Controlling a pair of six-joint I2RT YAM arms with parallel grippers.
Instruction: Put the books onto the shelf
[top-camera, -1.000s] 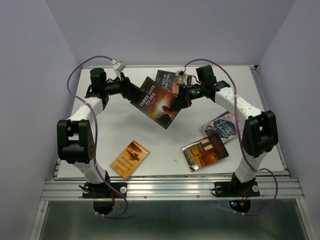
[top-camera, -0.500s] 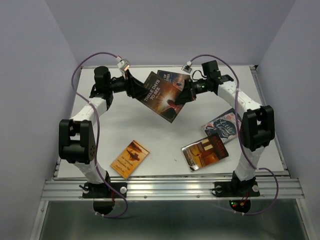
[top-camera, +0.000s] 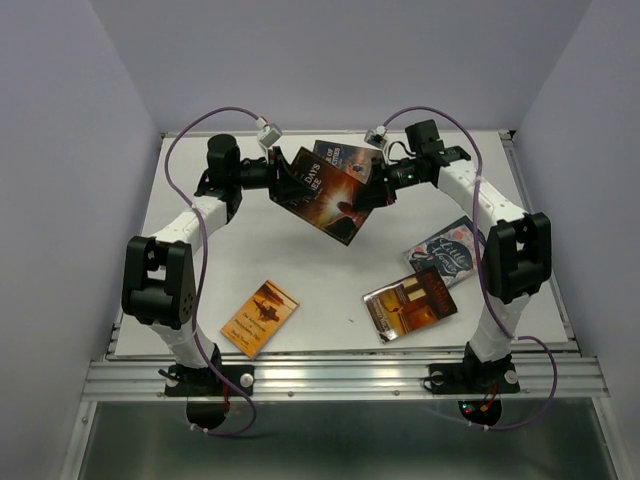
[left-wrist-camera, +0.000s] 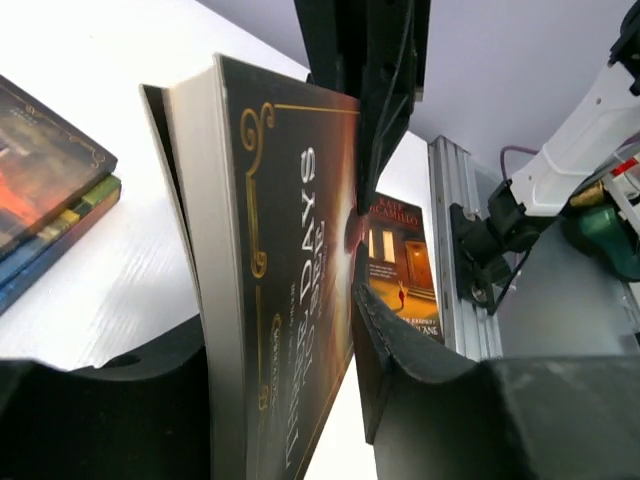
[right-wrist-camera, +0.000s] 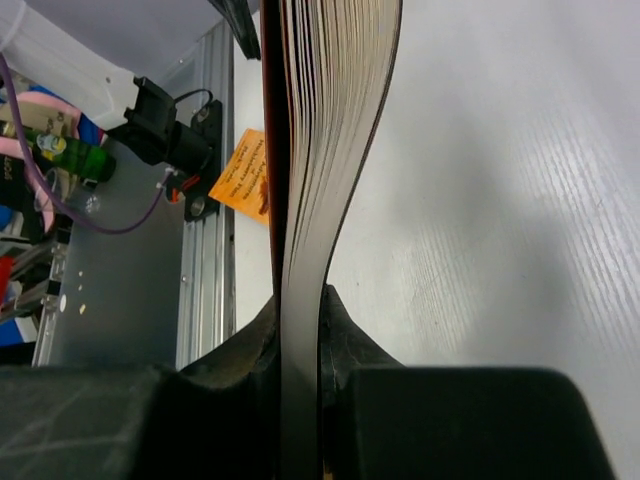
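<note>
Handover looks under way: left claw (top-camera: 288, 183) is clenched on the dark brown book (top-camera: 330, 203), which hangs aloft between both claws, and right claw (top-camera: 367, 194) grips its opposite edge. Next, right claw should release only once the left hold is firm.

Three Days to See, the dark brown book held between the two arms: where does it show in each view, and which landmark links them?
Top external: the dark brown book sits upper centre, between the two arms.
Left wrist: the book stands upright in the centre, title cover facing right.
Right wrist: the book is edge-on, pages running up the centre.
Shared landmark: the aluminium rail along the table's near edge.
</note>
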